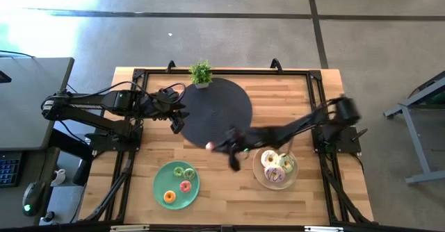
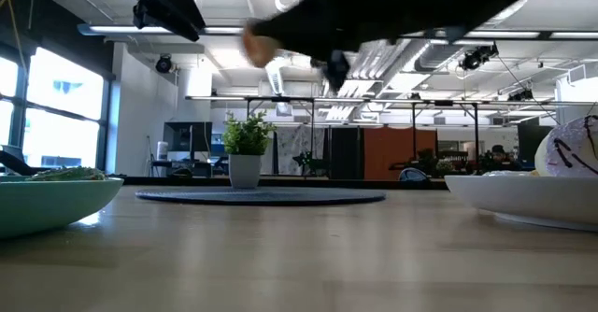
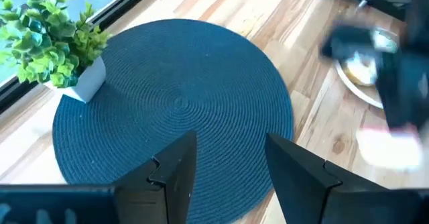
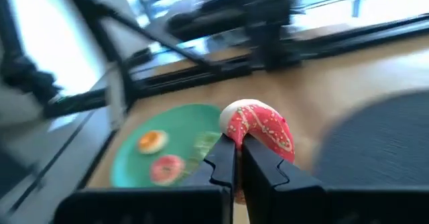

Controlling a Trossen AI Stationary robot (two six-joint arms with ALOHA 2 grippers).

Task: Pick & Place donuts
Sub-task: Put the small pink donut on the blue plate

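Observation:
My right gripper hangs above the table's middle, near the round dark mat's near edge, shut on a pink-iced donut. The low view shows that donut high above the tabletop. Several mini donuts lie on the green plate at the near left. Larger donuts rest in the pale bowl at the near right. My left gripper is open with nothing between its fingers, above the mat's left edge. My right gripper pinches the donut's ring between its two fingertips. The fingers reach nearly level toward the table's left. The donut stands up past the fingertips, its pink icing to one side, lifted clear of the table.
A small potted plant stands at the mat's far edge. The dark frame rails run along the table's left and right sides. Bare wood lies between the plate and the bowl.

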